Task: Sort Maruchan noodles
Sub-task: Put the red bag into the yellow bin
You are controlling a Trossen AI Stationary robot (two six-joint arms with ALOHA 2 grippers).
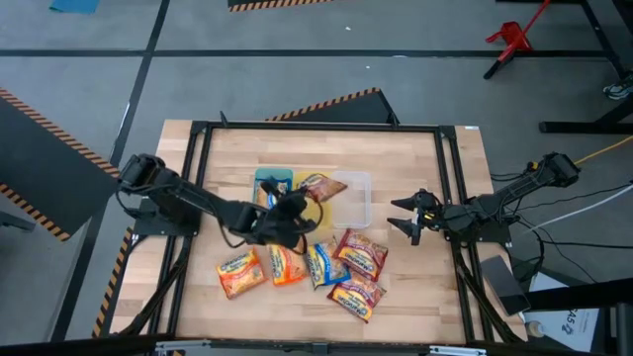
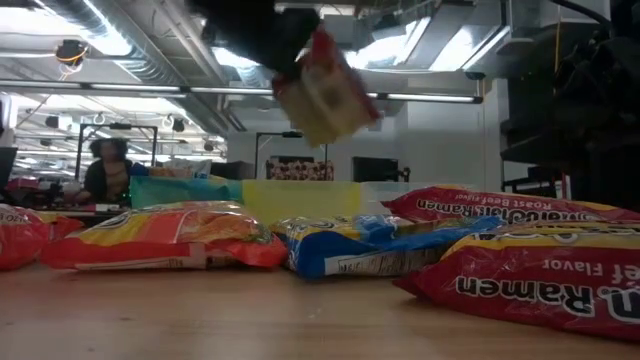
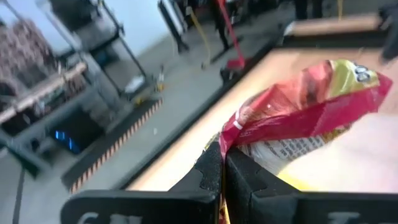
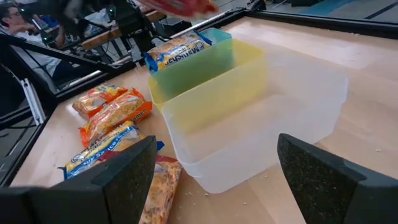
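While the left gripper hung over the trays, its fingers were clamped on one edge of a red packet, which dangled clear of the table; the left wrist view showed the crinkled end pinched tight between the two dark pads. Judged step: carry-to-tray, mid-transfer, with the packet lifted but not yet released.

Below and just beside that gripper sat three trays in a row: a green tray already holding a blue-yellow packet, a yellow tray next to it, and a clear tray on the far end toward the right arm. The yellow and clear trays looked bare inside in the right wrist view. The held packet hung roughly over the yellow/clear boundary; which one it was meant for I could not tell.

Still loose on the table, on the near side of the gripper: two orange packets, one blue-yellow one and two red ones. So sorting looked early, most packets unsorted.

Right gripper waited spread wide, near the clear tray's end, holding nothing.

Next move would likely call for centring the packet over one tray, lowering so it lies flat inside the walls, then letting go.
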